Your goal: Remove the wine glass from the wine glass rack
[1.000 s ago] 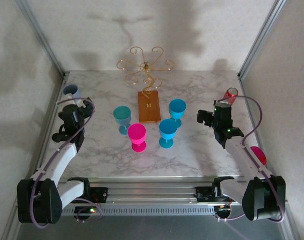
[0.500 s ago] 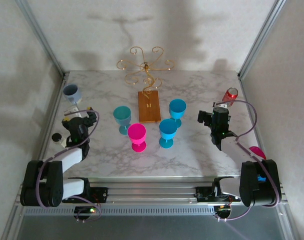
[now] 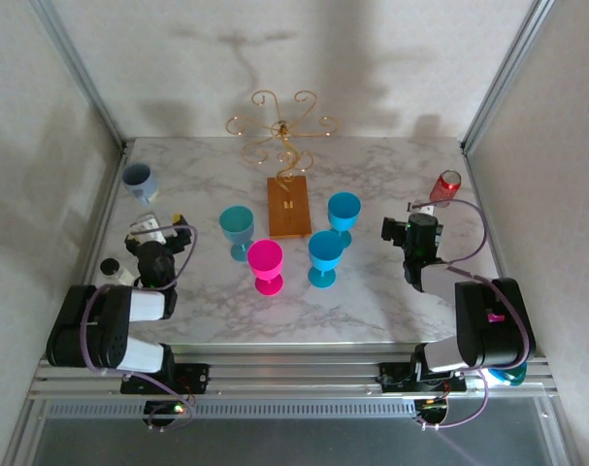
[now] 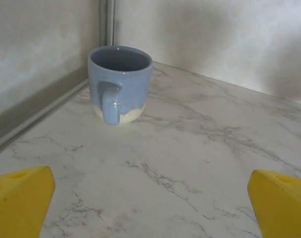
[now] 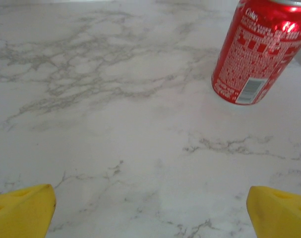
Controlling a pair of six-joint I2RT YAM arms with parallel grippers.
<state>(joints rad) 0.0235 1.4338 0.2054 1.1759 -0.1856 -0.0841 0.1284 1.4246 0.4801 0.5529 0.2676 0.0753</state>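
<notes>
The top view looks from high above and behind the 2 arms (image 3: 110, 320), facing forward and down over the whole white marbled surface (image 3: 372, 291) to the back wall (image 3: 294, 68). The left wrist view sits low and close to that surface, looking almost level past the left tool (image 4: 150, 201) at a blue-grey glazed ceramic mug (image 4: 119, 84), which the top view shares. The right wrist view tilts down more steeply past the right tool (image 5: 150, 210), close to a red aluminium drink can (image 5: 257, 49), also shared with the top view.
</notes>
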